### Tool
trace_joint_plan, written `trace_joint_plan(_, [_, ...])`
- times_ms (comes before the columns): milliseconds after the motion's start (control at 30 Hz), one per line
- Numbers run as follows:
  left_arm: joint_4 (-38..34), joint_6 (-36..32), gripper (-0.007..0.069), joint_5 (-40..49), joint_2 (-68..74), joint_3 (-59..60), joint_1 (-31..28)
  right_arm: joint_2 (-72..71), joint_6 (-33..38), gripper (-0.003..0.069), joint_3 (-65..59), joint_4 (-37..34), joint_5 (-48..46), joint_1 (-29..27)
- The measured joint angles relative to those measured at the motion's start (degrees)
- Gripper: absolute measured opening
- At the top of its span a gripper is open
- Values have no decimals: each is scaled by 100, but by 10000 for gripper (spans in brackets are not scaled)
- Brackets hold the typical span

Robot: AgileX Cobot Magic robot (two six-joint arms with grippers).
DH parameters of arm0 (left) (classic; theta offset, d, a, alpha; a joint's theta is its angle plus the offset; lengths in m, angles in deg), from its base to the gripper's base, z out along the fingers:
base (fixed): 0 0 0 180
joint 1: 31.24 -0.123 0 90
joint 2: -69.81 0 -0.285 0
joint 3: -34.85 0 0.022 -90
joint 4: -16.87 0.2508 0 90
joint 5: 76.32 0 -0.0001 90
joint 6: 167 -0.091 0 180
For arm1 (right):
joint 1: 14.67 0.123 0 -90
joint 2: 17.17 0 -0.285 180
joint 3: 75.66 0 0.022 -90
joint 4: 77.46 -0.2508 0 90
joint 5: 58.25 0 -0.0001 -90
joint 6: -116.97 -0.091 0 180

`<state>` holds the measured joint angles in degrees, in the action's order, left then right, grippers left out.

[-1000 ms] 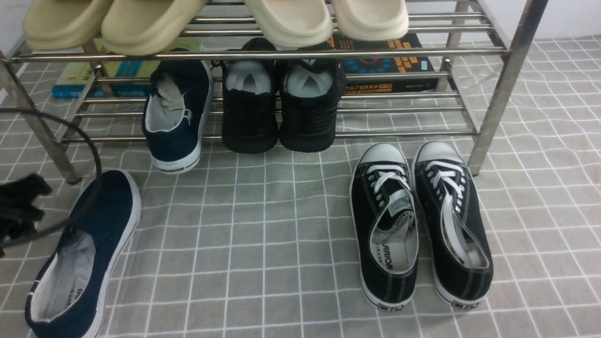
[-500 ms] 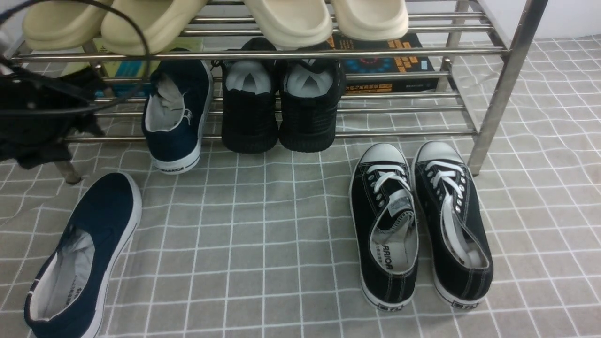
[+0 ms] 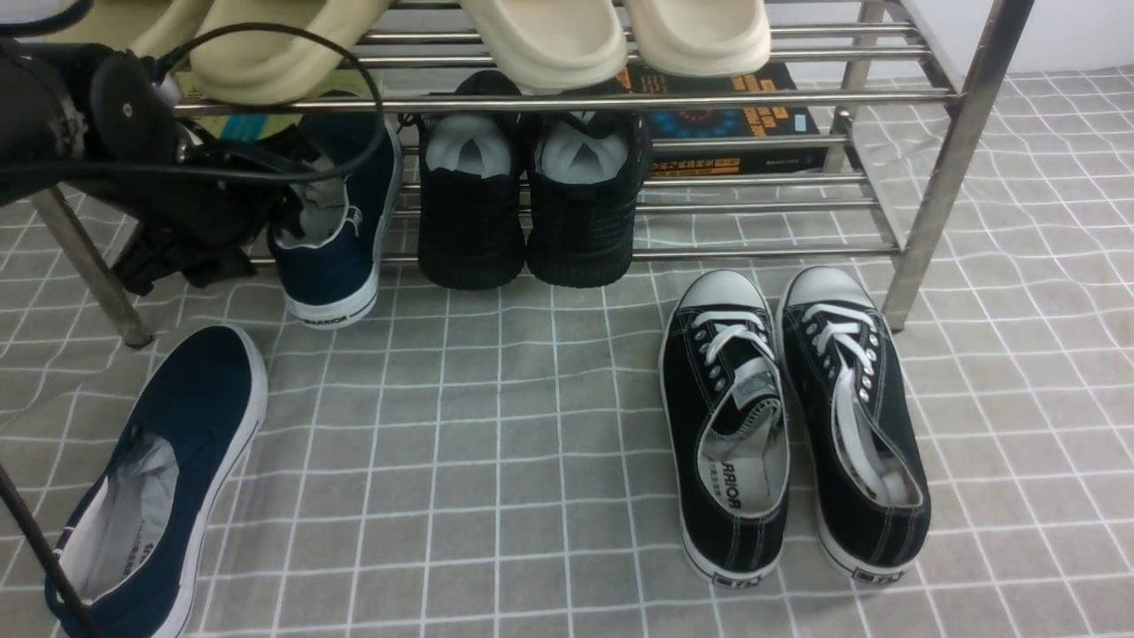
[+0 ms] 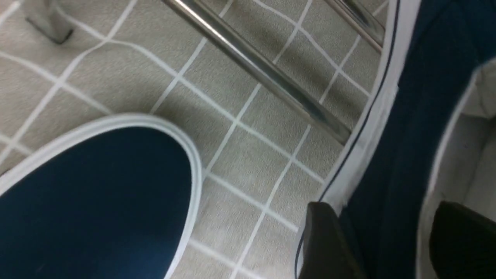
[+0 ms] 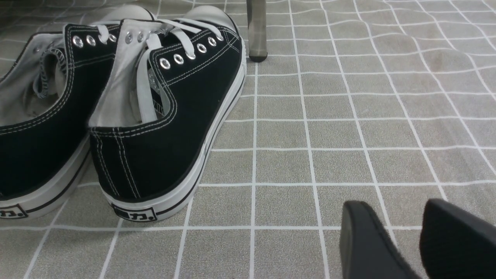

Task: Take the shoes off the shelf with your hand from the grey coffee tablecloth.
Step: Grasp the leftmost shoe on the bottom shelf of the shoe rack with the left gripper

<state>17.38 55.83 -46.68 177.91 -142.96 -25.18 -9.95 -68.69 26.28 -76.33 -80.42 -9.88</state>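
One navy slip-on shoe (image 3: 341, 239) stands heel-out on the lower tier of the steel shelf (image 3: 939, 177). The other navy shoe (image 3: 159, 470) lies on the grey grid tablecloth (image 3: 496, 425) at front left. My left gripper (image 3: 282, 213) is at the shelf shoe's left side. In the left wrist view it (image 4: 391, 236) is open, one finger (image 4: 329, 240) outside the shoe's wall (image 4: 407, 135) and the other (image 4: 461, 240) inside over the grey lining. The floor shoe's toe (image 4: 89, 201) lies beside it. My right gripper (image 5: 399, 236) is open and empty, low over the cloth.
Black lace-up sneakers (image 3: 788, 425) stand on the cloth at right, next to my right gripper (image 5: 166, 116). All-black knit sneakers (image 3: 532, 204) sit beside the shelf shoe. Beige slippers (image 3: 549, 35) lie on the upper tier, books (image 3: 726, 115) behind. A shelf leg (image 5: 257, 31) stands ahead.
My left arm has come from the front left, away from the floor shoe, and moved right to the navy shoe on the shelf. The shoes have not moved.
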Motion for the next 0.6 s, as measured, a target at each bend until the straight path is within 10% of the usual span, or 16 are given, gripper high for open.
trace_joint_plan(333, [-188,0,53,299,155,-18,5,0,0,239,0,0,0,0])
trace_joint_plan(600, [126,-151,29,1903,-569,-13,31,-2,0,239,0,0,0,0])
